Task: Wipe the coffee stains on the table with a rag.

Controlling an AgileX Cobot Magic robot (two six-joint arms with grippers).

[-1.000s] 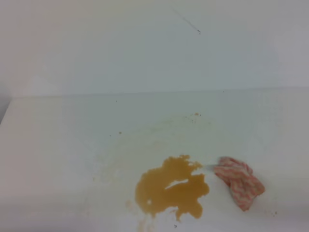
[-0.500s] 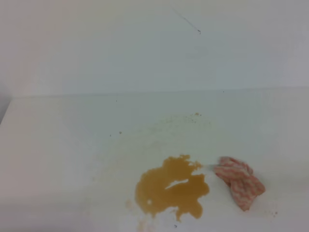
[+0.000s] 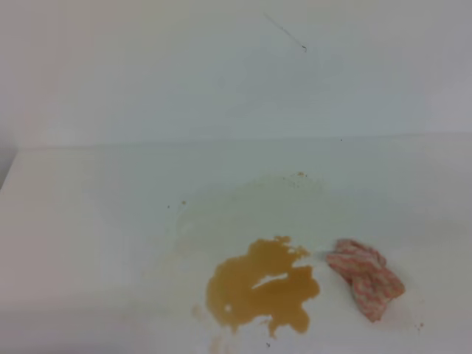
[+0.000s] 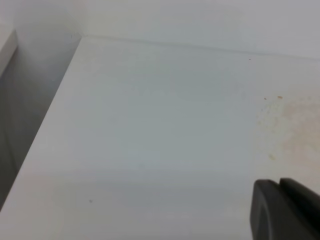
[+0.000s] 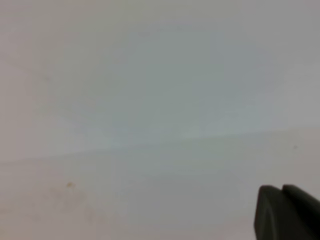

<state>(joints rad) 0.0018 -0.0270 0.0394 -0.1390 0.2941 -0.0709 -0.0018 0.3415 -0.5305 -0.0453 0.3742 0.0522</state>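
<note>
One puddle untouched, rag not yet picked up.
Nearest: coffee stains (image 3: 262, 287) at the table's (image 3: 88, 221) front edge, rag (image 3: 365, 276) just right. Best bet: right gripper (image 5: 287, 212), jaws shut, opens, pinches rag, sweeps left. Left gripper (image 4: 285, 210): jaws can't tell. Both well apart from rag.

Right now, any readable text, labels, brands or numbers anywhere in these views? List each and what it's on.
None: no view shows any word, number, label or brand.
The rag: only pink-red and white stripes, no tag or print visible.
The table: plain white, with the coffee stains and small specks, no markings.
The wall: a thin dark scratch-like line, not writing.
The dark gripper parts in both wrist views carry no legible marking.
</note>
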